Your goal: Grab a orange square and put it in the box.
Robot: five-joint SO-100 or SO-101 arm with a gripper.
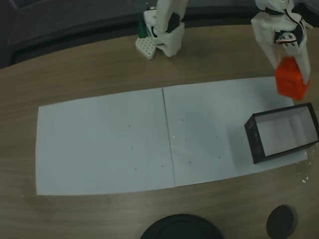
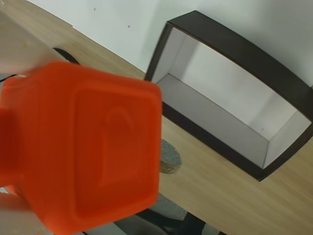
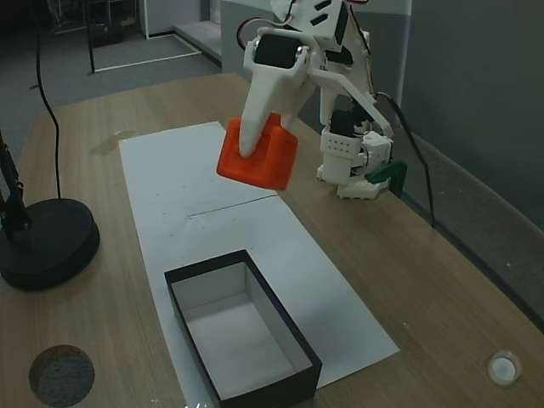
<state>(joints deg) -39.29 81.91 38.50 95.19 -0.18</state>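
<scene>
The claw (image 3: 255,153) grips the orange square (image 3: 259,160), holding it in the air above the white paper (image 3: 204,204). The box (image 3: 242,336) stands open on the paper's end, apart from the block, on the wooden bench (image 3: 408,280).

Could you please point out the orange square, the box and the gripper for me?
orange square (image 3: 265,161), a fixed view, its side face.
box (image 3: 193,333), a fixed view, its black left wall.
gripper (image 1: 294,74), a fixed view, between its fingers.
</scene>
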